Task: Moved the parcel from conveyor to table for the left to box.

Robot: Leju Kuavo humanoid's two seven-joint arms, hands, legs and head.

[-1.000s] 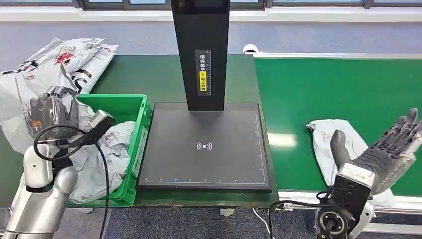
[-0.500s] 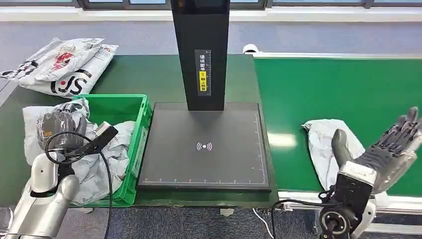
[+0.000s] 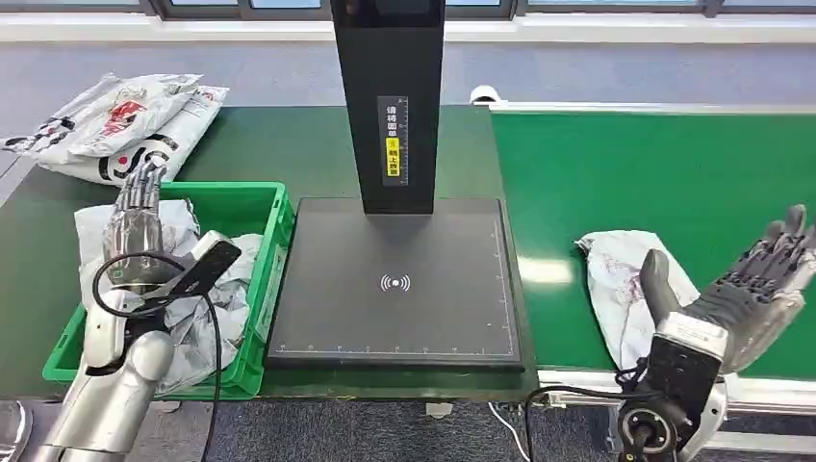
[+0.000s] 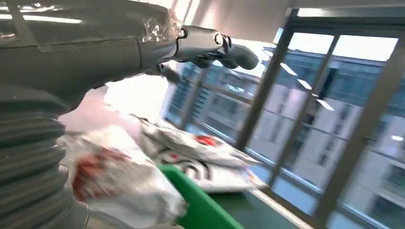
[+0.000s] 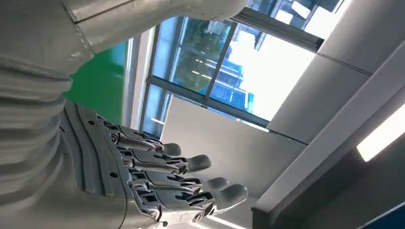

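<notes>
A crumpled grey parcel [image 3: 621, 284] lies on the green conveyor belt [image 3: 654, 164] near its front edge. My right hand [image 3: 755, 284] is raised just right of it, open, thumb toward the parcel and apart from it; its fingers [image 5: 191, 183] are spread and hold nothing. My left hand [image 3: 135, 217] hovers over the green bin [image 3: 274, 250] with fingers straight and apart, empty. A white parcel [image 3: 96, 231] lies under it across the bin's left side, and the left wrist view shows this parcel [image 4: 114, 176] below the hand [image 4: 205, 43].
A black scanner platform [image 3: 395, 284] with a tall black post [image 3: 388, 96] stands between bin and conveyor. More white parcels [image 3: 226, 274] fill the bin. A pile of printed mailers [image 3: 125, 125] lies at the table's back left. A cable loops off my left wrist.
My left hand lowered the white parcel onto the bin and opened, letting it go. The conveyor parcel drifted slightly left. My right hand stayed put.
</notes>
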